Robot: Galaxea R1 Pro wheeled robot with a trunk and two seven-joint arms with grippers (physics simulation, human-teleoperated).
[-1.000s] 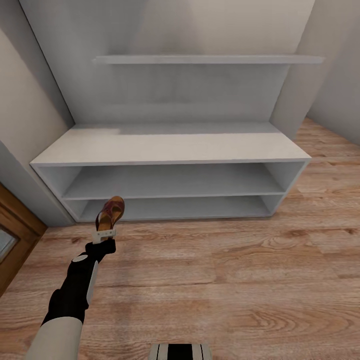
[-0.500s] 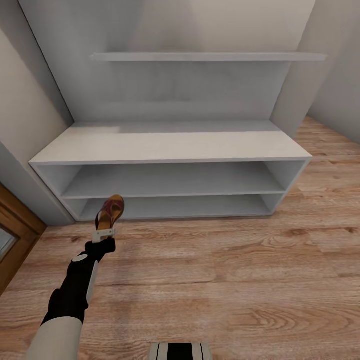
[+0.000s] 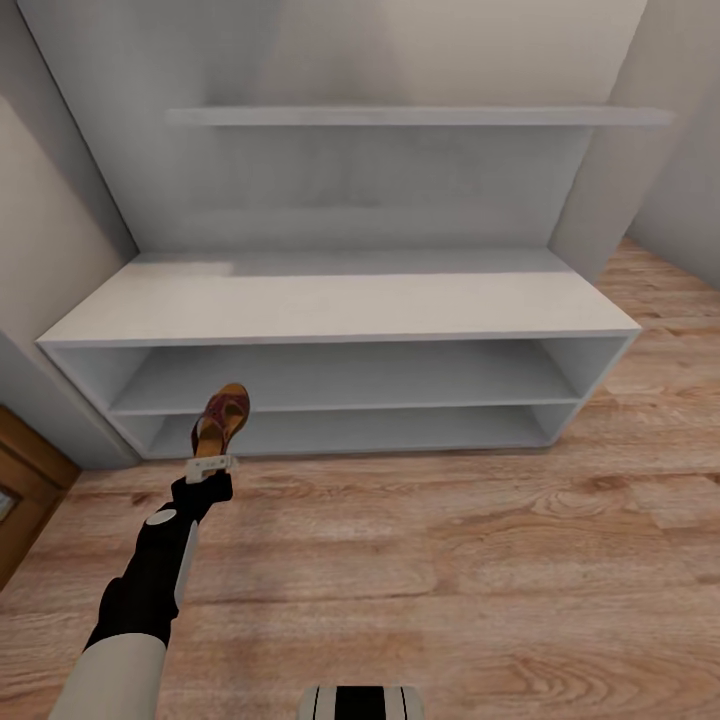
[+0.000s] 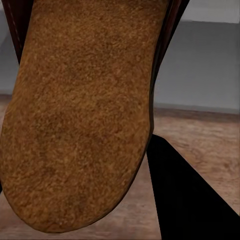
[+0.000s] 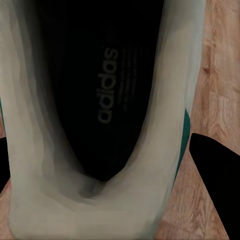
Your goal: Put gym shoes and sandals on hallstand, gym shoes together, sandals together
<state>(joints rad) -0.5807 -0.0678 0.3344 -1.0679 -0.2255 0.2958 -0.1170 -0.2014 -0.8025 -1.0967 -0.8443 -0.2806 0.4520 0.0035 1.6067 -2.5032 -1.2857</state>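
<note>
A dark maroon sandal (image 3: 221, 420) with a tan footbed is held above the corridor floor (image 3: 450, 560), just in front of the left end of the hallstand (image 3: 340, 305). My left gripper (image 3: 211, 464) is shut on its heel. In the left wrist view the sandal's footbed (image 4: 80, 115) is very close, with one dark finger (image 4: 195, 200) beside it. The right wrist view looks into a white gym shoe (image 5: 100, 100) with a green side patch. Dark fingers (image 5: 220, 175) flank it on both sides, shut on the shoe. The hallstand's shelves are bare.
A wooden door frame (image 3: 25, 490) stands at the left, beside a grey wall. Bare wood floor runs past the hallstand's right end (image 3: 660, 300). My base (image 3: 360, 702) shows at the bottom edge. An upper shelf (image 3: 400, 116) hangs above the hallstand's top.
The whole view has shifted and the hallstand looks a little nearer and wider, so the camera moved. My left arm still holds the sandal in the same pose.
</note>
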